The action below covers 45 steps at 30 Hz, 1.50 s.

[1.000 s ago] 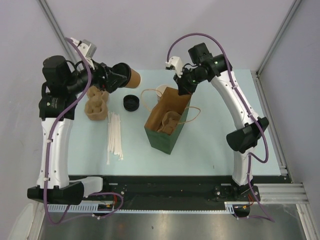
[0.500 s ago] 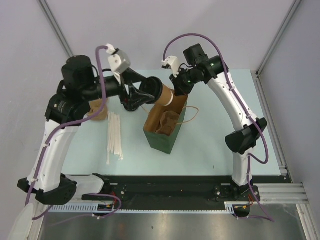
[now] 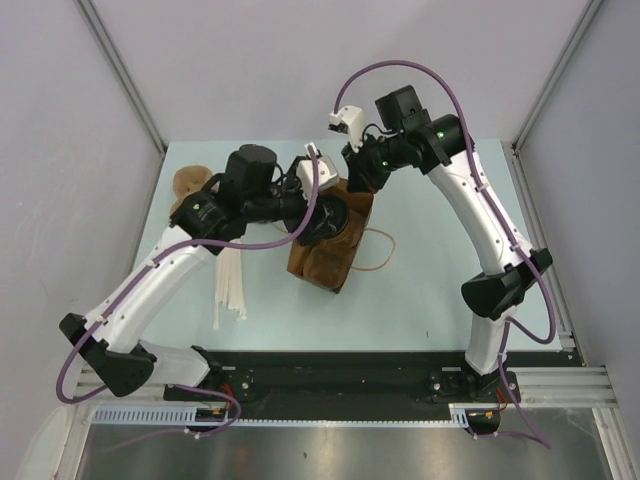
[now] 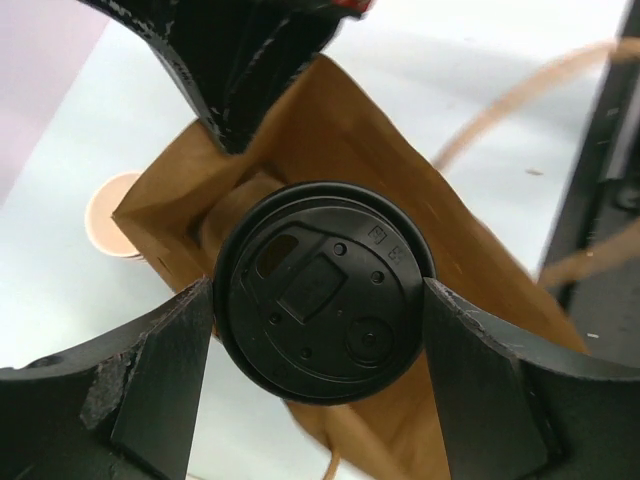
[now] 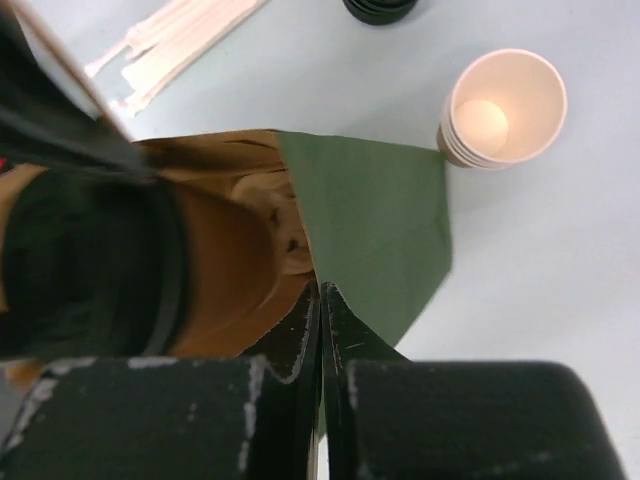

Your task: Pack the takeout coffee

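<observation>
The left gripper (image 3: 325, 215) is clasping the takeout coffee (image 4: 325, 290) by its sides. The round lid is filling nearly the whole gap between the two fingers (image 4: 150, 385), leaving no spare room on either flank. Directly beneath the gripper the green bag (image 5: 375, 220) is standing open. Its brown inner walls are rising close around the cup, and a tan shape is lying deeper inside, too unclear to name. The bag's twine handle (image 4: 520, 90) is looping away past the right finger.

The lid is glossy black moulded plastic with a raised rim and a small sip slot. The bag is matte paper, green outside and kraft brown within, folded to sharp creases at its corners. The fingers are scuffed black blocks with flat inner faces.

The left arm is stretching across from its base, elbow bent, with the wrist pointing down over the bag's mouth. The right arm is arching high, and the right gripper (image 5: 322, 300) is pinching the bag's rim with its fingers pressed together on the paper.

Beyond the right gripper's tips, a stack of cups (image 5: 500, 110), a loose lid (image 5: 380, 8) and white straws (image 5: 180, 35) are lying on the pale table (image 5: 560, 260), the cups right beside the bag's edge.
</observation>
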Available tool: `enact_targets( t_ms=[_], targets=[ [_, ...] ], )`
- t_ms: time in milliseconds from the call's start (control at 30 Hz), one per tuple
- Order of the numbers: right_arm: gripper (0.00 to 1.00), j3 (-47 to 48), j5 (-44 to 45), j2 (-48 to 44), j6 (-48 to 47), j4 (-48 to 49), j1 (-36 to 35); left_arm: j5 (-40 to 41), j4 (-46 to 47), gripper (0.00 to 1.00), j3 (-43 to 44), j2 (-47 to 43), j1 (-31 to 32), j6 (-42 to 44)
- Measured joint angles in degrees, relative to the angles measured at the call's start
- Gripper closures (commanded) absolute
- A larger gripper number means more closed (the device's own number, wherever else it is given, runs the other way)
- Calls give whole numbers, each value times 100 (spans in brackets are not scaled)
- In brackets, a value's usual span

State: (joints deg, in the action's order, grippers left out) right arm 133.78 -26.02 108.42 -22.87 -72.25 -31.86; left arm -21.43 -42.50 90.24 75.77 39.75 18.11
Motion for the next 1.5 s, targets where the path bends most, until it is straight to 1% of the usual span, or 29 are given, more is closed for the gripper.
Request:
enact_targets(
  t_ms=[133,333,600,800,833,867,900,933,967,1067,1167,1333,1500],
  targets=[
    [100,-205,-59,-181,170,83,-92,485,306,47,-332,0,184,201],
    [100,-459,-170,-208,490,284,-101,901,804,47,-741,144,345,302],
    [100,-562,-588,-214,833,358,208,901,1215,47,-997,514,264,146],
    [100,-1392,-1198,-435,992,352,671,809,1331,48,-1235,514,59,35],
    [94,-1598,-1305,-509,1003,330,741,780,1327,48,-1263,514,31,35],
    [86,-1727,-1384,-573,1001,295,776,763,1309,48,-1272,514,2,37],
    [65,-1880,-1480,-647,997,225,809,734,1300,48,-1281,514,-22,39],
    [53,-2024,-1593,-728,951,127,835,693,1283,48,-1283,514,-46,39],
    [34,-2114,-1692,-796,922,11,850,636,1281,48,-1281,514,-68,42],
    [16,-2245,-1899,-966,730,-282,933,514,1272,48,-1281,514,-129,72],
    [8,-2155,-1919,-1080,533,-428,1051,350,1259,49,-1281,516,-142,103],
    [5,-1552,-1506,-1010,326,-457,1246,125,1217,49,-1189,610,-138,146],
    [2,-916,-1069,-739,-57,-323,1233,26,1187,50,-1106,697,-94,243]
  ],
)
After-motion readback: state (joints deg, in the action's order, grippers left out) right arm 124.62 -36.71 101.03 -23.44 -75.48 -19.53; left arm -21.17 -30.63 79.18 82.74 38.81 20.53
